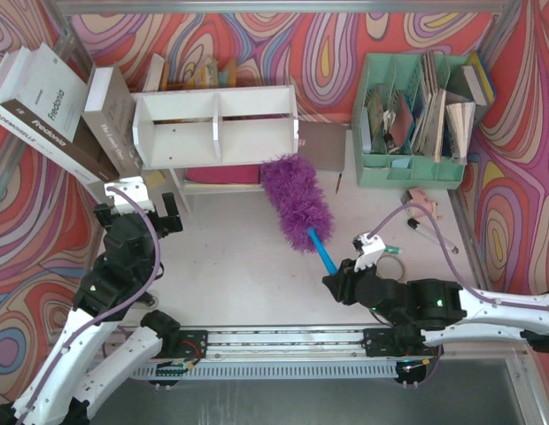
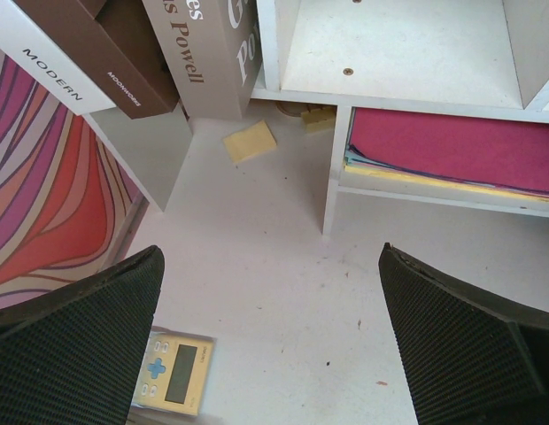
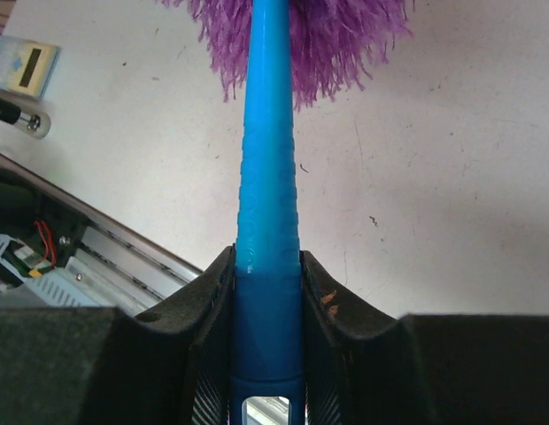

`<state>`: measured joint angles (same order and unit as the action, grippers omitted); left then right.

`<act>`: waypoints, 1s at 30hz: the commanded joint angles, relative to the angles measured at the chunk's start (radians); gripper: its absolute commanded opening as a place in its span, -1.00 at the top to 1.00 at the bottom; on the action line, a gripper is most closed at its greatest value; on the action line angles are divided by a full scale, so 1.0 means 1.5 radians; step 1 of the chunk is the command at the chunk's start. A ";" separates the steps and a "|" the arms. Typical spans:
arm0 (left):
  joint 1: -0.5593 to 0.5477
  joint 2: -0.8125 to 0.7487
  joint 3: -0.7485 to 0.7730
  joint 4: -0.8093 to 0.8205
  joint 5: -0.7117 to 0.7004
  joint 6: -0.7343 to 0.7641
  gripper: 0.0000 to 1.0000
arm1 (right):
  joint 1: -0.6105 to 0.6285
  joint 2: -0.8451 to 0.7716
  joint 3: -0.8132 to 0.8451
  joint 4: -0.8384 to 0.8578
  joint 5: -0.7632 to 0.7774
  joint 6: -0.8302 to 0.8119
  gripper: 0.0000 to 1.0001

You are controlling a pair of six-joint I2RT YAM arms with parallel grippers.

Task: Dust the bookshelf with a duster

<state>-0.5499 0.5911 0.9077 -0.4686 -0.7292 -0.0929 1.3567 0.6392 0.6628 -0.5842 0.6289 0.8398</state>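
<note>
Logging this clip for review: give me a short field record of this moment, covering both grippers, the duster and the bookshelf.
right gripper: shut on the duster, at its blue handle
left gripper: open, empty, near the bookshelf, left end
duster: purple head at the bookshelf's right front corner; contact unclear
bookshelf: upper tier bare, pink sheets in lower tier
nearby: books leaning at left, green file organizer at right

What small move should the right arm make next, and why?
Probably swing the duster left, across the bookshelf. The right pincer is shut on the blue handle, and the fluffy head lies only at the shelf's right end, so most panels lie to its left.
</note>
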 commanded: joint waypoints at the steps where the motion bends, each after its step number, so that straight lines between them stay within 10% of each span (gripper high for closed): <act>1: 0.003 -0.003 -0.011 0.009 0.001 0.006 -0.97 | 0.002 -0.023 0.018 -0.050 0.063 0.024 1.00; 30: 0.004 -0.003 -0.010 0.007 0.002 0.008 -0.97 | 0.002 0.015 -0.041 0.016 0.025 0.050 1.00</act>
<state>-0.5499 0.5900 0.9077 -0.4686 -0.7261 -0.0929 1.3567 0.6460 0.6392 -0.5865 0.6312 0.8692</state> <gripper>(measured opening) 0.985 0.342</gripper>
